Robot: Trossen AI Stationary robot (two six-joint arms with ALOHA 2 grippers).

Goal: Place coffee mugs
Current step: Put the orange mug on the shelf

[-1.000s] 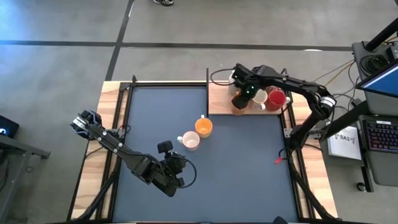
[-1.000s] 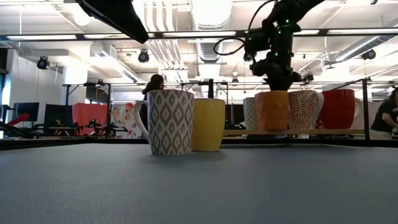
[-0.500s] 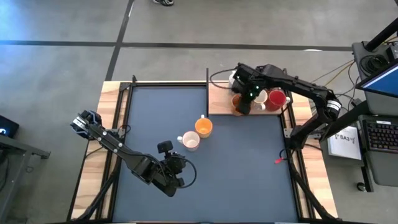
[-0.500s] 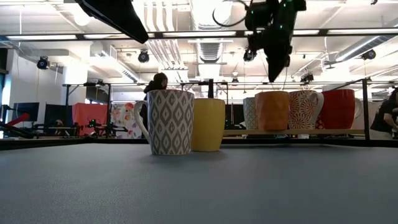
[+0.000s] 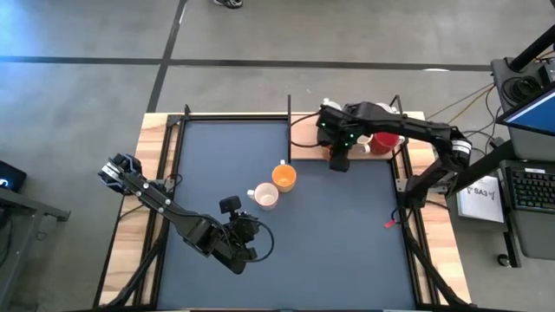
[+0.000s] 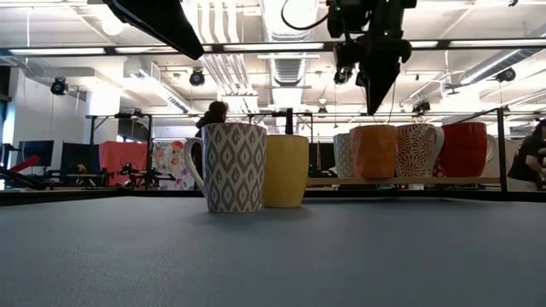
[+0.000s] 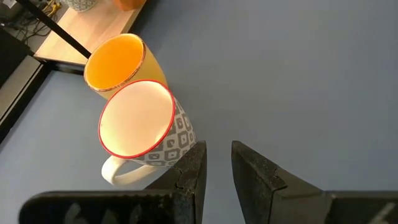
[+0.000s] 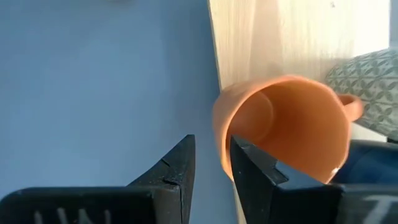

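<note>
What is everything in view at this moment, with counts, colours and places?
grey-patterned white ceramic mug: one, on the blue mat
yellow-orange ceramic mug: one, beside it
orange-brown ceramic mug: one, at the board's edge
patterned white ceramic mugs: two, flanking the orange-brown one
red ceramic mug: one, on the board
wooden board: one, pale, table's far right
people: two, in the room behind
left arm: dark, near side, jaws open, empty
right arm: dark, jaws open above the orange-brown mug

The table [image 5: 347, 217] is dark blue-grey, the board [image 5: 303, 139] light wood. One mug [image 7: 146, 127] has grey-white diamonds and a red rim; others are yellow [image 7: 121, 62], orange-brown [image 8: 286, 121] and red [image 6: 465, 149].
</note>
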